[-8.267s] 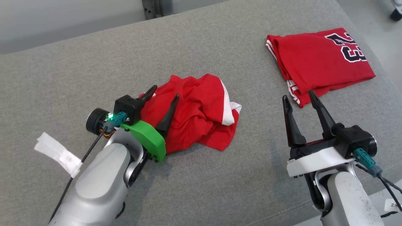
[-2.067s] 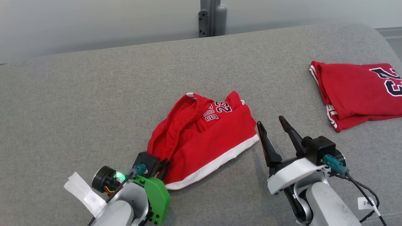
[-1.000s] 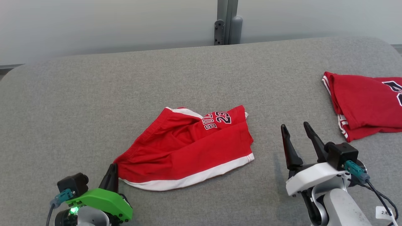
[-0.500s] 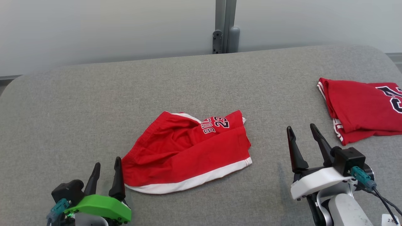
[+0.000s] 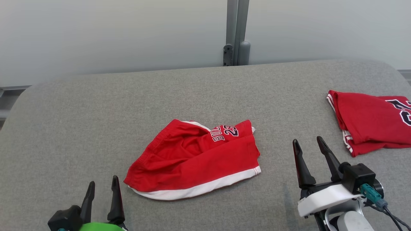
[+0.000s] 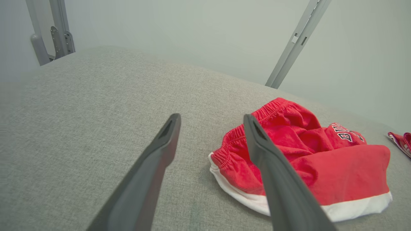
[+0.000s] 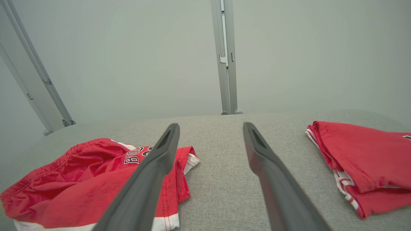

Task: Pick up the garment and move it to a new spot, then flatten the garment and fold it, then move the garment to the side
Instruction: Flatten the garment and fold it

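The garment [image 5: 196, 160] is a pair of red shorts with a white hem and black "23" lettering, lying loosely rumpled in the middle of the grey cushion [image 5: 96, 122]. It also appears in the left wrist view as the garment [image 6: 305, 160] and in the right wrist view as the garment [image 7: 80, 179]. My left gripper [image 5: 102, 184] stands open at the lower left, just off the shorts' left corner, holding nothing. My left gripper [image 6: 212, 120] shows its two spread fingers. My right gripper [image 5: 307, 143] is open at the lower right, apart from the shorts. My right gripper [image 7: 210, 126] is empty.
A folded red jersey [image 5: 369, 120] with black numbers lies at the right edge of the cushion, also seen as the red jersey [image 7: 362, 160]. A grey metal post [image 5: 236, 38] stands behind the cushion against a pale wall. Bare grey fabric stretches to the left and far side.
My left gripper opened and let go of the shorts' left corner, then drew back toward me. The shorts lie still. The head camera tilted up a little; the right gripper stayed open.
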